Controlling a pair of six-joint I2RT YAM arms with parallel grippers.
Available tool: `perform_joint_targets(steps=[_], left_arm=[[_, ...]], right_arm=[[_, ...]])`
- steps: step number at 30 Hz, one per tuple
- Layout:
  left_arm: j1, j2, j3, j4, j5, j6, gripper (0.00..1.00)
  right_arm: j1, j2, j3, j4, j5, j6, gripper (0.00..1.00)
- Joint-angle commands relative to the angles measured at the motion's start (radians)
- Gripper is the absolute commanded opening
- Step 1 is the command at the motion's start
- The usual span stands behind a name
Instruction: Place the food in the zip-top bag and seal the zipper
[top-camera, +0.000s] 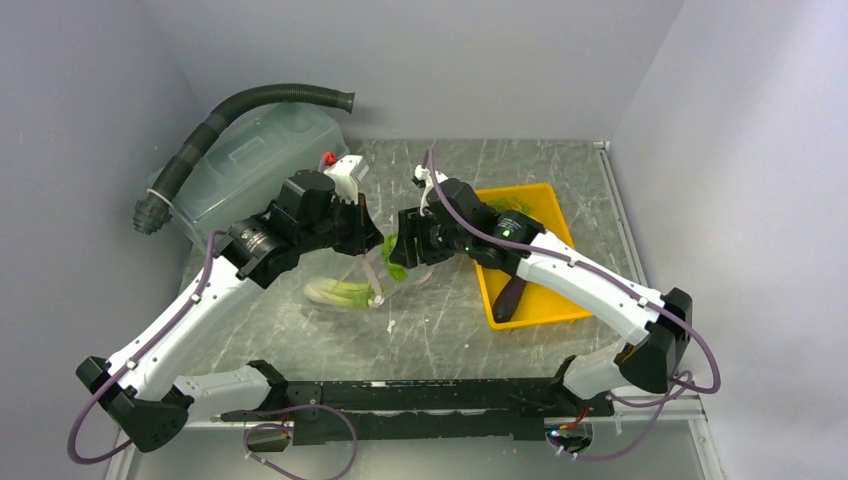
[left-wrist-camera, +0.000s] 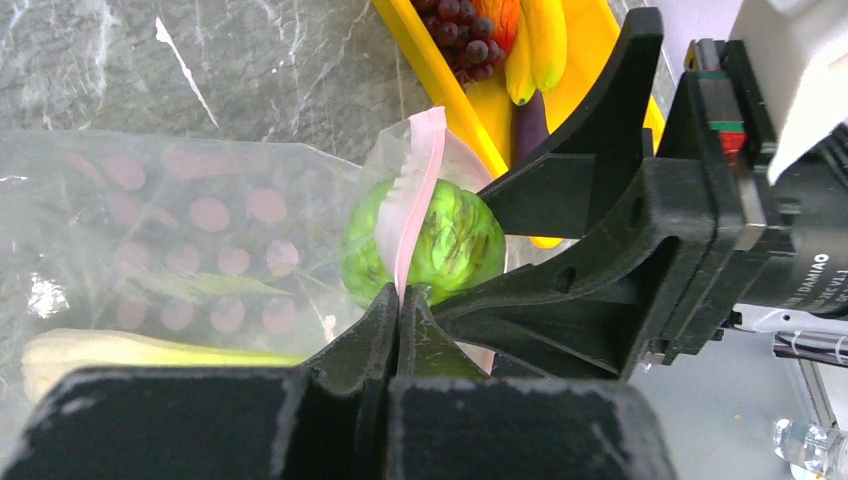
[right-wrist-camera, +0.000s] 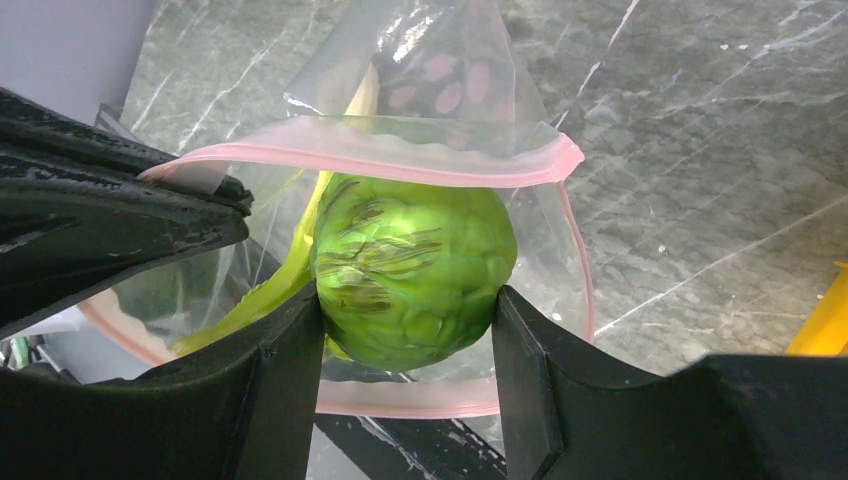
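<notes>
The clear zip-top bag (top-camera: 345, 290) lies mid-table with a pale green bok choy inside it. My left gripper (left-wrist-camera: 400, 295) is shut on the pink zipper (left-wrist-camera: 420, 180) and holds the mouth of the bag up. My right gripper (right-wrist-camera: 408, 310) is closed on the round green vegetable (right-wrist-camera: 415, 265), which sits in the open mouth, ringed by the zipper (right-wrist-camera: 400, 160). Grapes (left-wrist-camera: 460, 30), bananas (left-wrist-camera: 540, 40) and a purple eggplant (top-camera: 510, 298) lie in the yellow tray (top-camera: 545, 318).
A translucent lidded tub (top-camera: 250, 165) with a dark corrugated hose (top-camera: 215, 120) over it stands at the back left. The yellow tray sits right of the bag, under my right arm. Grey walls close in both sides.
</notes>
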Motion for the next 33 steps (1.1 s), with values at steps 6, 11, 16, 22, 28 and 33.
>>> perform_joint_targets(steps=[6, 11, 16, 22, 28, 33], left_arm=[[-0.003, 0.005, 0.042, 0.009, 0.015, -0.012, 0.00], [-0.003, 0.008, 0.042, 0.010, 0.017, -0.013, 0.00], [-0.003, 0.015, 0.046, 0.011, 0.023, -0.014, 0.00], [-0.003, 0.017, 0.044, 0.016, 0.027, -0.016, 0.00], [-0.003, 0.013, 0.046, 0.013, 0.025, -0.015, 0.00], [-0.002, 0.011, 0.046, 0.012, 0.024, -0.012, 0.00]], right_arm=[[0.015, 0.011, 0.046, 0.034, 0.022, -0.002, 0.43], [0.015, -0.001, 0.044, 0.039, 0.017, -0.012, 0.66], [0.015, -0.031, 0.029, 0.055, 0.017, -0.015, 0.78], [0.015, -0.069, 0.017, 0.070, 0.014, -0.020, 0.83], [0.013, -0.119, -0.001, 0.044, 0.074, -0.029, 0.84], [0.010, -0.175, -0.013, -0.007, 0.157, -0.031, 0.84]])
